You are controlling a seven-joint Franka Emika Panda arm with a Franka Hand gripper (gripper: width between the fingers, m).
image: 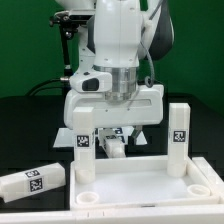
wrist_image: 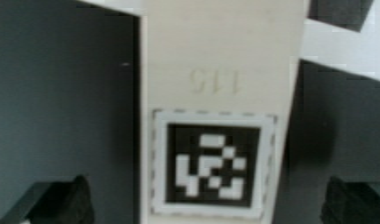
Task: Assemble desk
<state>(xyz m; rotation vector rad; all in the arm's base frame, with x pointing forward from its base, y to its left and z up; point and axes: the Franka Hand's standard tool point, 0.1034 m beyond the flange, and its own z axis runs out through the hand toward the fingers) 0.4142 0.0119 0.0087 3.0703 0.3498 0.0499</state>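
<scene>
Gripper (image: 113, 143) (wrist_image: 208, 200): released; each dark finger (wrist_image: 59, 200) stands clear of the leg between them.
Straddled leg (wrist_image: 213, 100): tag faces the wrist camera; in the exterior view it is the leg lying flat behind the top.
Left leg (image: 82, 145): upright, just beside the gripper, at a far corner of the top.
Right leg (image: 178, 135): upright, at the other far corner.
Top (image: 140, 180): flat, in front of the gripper.
Loose leg (image: 35, 181): lying on the table (image: 25, 140), well apart.

Desk top (image: 140, 186) bears two upright legs (image: 179, 135) (third leg (image: 32, 182) at the exterior view's left).
</scene>
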